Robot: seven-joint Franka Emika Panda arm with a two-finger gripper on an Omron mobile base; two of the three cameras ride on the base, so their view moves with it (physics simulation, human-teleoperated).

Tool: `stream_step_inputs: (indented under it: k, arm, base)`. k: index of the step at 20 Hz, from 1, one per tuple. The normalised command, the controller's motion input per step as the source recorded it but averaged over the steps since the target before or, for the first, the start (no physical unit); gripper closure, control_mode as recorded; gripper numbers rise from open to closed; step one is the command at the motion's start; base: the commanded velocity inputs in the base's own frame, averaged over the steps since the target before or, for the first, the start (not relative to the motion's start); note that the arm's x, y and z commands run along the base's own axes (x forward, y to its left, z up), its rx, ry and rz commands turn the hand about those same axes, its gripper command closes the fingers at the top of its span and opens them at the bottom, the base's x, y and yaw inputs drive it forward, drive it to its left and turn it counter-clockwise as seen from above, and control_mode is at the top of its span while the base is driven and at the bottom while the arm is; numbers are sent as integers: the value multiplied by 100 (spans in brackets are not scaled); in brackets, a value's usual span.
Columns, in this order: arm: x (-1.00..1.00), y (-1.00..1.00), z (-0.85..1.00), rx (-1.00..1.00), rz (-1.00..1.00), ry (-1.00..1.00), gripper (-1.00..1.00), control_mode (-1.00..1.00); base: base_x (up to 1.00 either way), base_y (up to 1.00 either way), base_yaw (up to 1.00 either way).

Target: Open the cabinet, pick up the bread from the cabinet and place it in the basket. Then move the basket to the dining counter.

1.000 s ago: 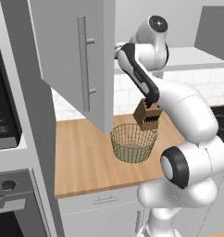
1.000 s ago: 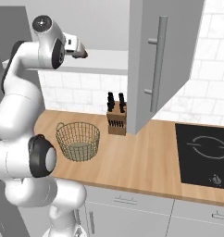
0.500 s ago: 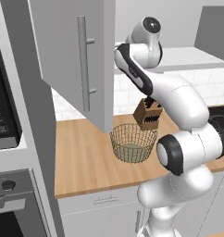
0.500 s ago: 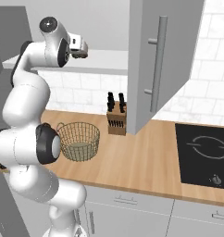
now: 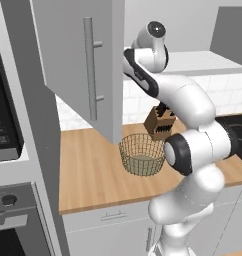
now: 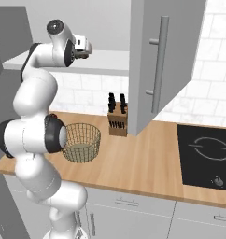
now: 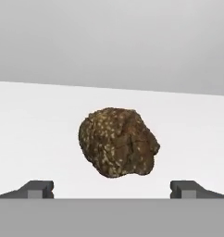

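The cabinet stands open, its light-grey door (image 5: 78,65) (image 6: 161,60) swung out with its silver bar handle. On the pale shelf (image 7: 35,120) lies the bread (image 7: 117,142), a dark brown speckled lump. My gripper (image 7: 112,189) (image 6: 84,49) is open at shelf height and faces the bread; its fingertips (image 7: 40,189) stand wide apart on either side and short of it, touching nothing. The wire-mesh basket (image 5: 141,155) (image 6: 81,142) sits on the wooden worktop below, holding nothing.
A brown knife block (image 5: 160,123) (image 6: 117,120) stands behind the basket against the tiled wall. A black cooktop (image 6: 206,156) lies at the right of the worktop (image 5: 88,165). An oven column (image 5: 3,150) rises at the left. The open door overhangs the worktop.
The arm has swung a little further toward the open cabinet and the hand has edged in at shelf height. Basket, door and knife block have stayed put.
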Motion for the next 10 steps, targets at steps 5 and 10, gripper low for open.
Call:
stream_step_inputs:
  k: [5, 10]
  arm:
    - [38, 0, -10, -3, 0, 0, -100, -100]
    - [40, 0, -10, -2, 1, 0, -100, -100]
  base:
    - [0, 0, 0]
    - [0, 0, 0]
